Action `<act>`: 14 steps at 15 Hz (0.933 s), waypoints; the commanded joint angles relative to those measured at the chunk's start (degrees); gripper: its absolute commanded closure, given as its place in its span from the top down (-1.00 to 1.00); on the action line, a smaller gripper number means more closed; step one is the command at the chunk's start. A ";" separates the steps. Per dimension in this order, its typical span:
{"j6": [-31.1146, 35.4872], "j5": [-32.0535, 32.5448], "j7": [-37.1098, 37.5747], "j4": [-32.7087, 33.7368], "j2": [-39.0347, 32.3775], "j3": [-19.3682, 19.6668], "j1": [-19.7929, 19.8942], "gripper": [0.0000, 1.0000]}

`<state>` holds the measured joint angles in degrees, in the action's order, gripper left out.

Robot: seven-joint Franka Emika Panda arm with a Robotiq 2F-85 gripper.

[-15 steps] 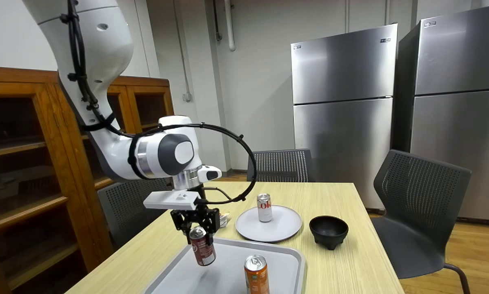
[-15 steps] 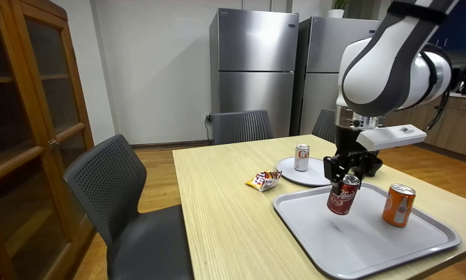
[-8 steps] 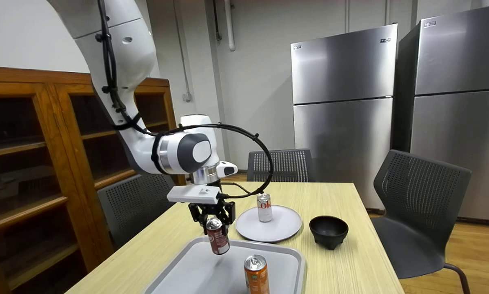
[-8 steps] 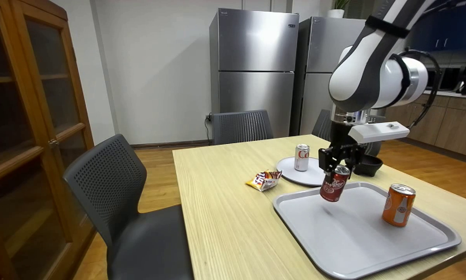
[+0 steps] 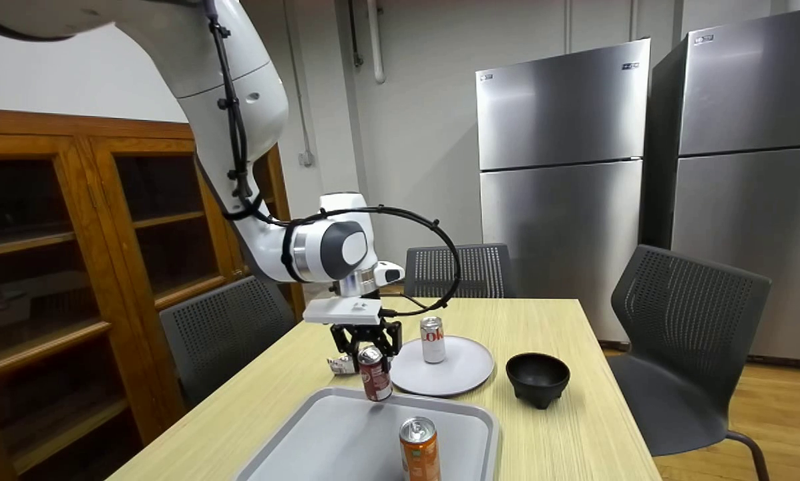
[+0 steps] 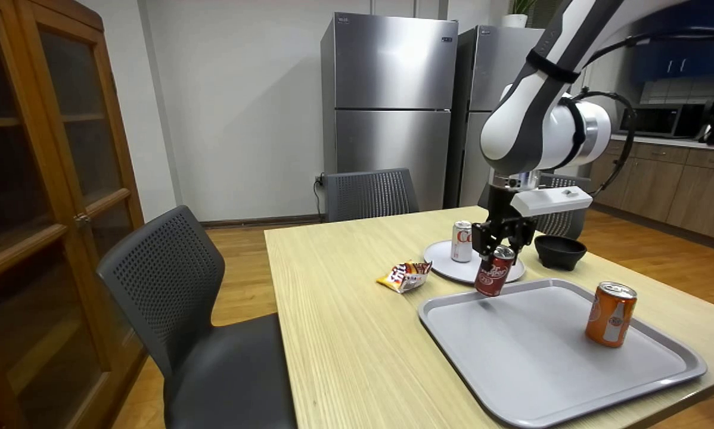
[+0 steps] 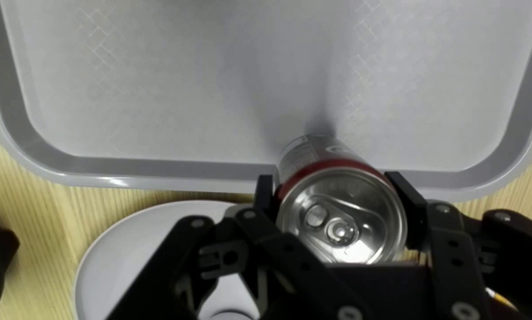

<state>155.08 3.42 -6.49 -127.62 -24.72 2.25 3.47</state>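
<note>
My gripper (image 7: pixel 335 200) is shut on a dark red soda can (image 7: pixel 341 218), one pad on each side near its silver top. The can (image 5: pixel 376 381) leans, its base over the grey tray's plate-side edge; contact with the tray (image 5: pixel 333 441) cannot be told. In an exterior view the can's label (image 6: pixel 491 279) reads Dr Pepper. Close beyond the gripper (image 6: pixel 501 253) is a pale round plate (image 6: pixel 512 273) bearing an upright silver Coke can (image 6: pixel 462 241). On the tray stands an orange can (image 6: pixel 611 316), apart from the gripper.
A crumpled snack packet (image 6: pixel 406 276) lies on the table beside the plate. A black bowl (image 5: pixel 537 379) stands on the plate's other side. Chairs (image 6: pixel 166 298) surround the table, and a wooden cabinet (image 5: pixel 93 267) and steel refrigerators (image 5: pixel 560 200) stand behind.
The gripper has carried the red can across the tray to its plate-side edge, near the plate and packet. The grip looks the same; the other objects have stayed in place.
</note>
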 commanded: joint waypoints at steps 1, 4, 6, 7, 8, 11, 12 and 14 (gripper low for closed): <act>-4.31 -1.64 -2.48 6.63 -3.35 -1.91 1.75 -0.23; -6.50 -1.89 -2.36 10.76 -5.76 -2.15 1.92 -0.23; -8.26 -2.03 -2.30 13.42 -7.04 -2.24 2.01 -0.23; -9.30 -2.17 -2.33 14.83 -7.71 -2.30 2.09 -0.23; -10.29 -2.45 -2.42 16.18 -8.33 -2.39 2.25 -0.23; -13.90 -3.06 -2.44 20.66 -10.40 -2.33 2.50 -0.23; -14.94 -3.02 -2.35 22.00 -11.04 -2.20 2.48 -0.23; -17.26 -3.22 -2.50 25.01 -12.46 -2.25 2.72 -0.23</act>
<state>142.79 1.55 -7.03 -108.41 -34.97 1.17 4.81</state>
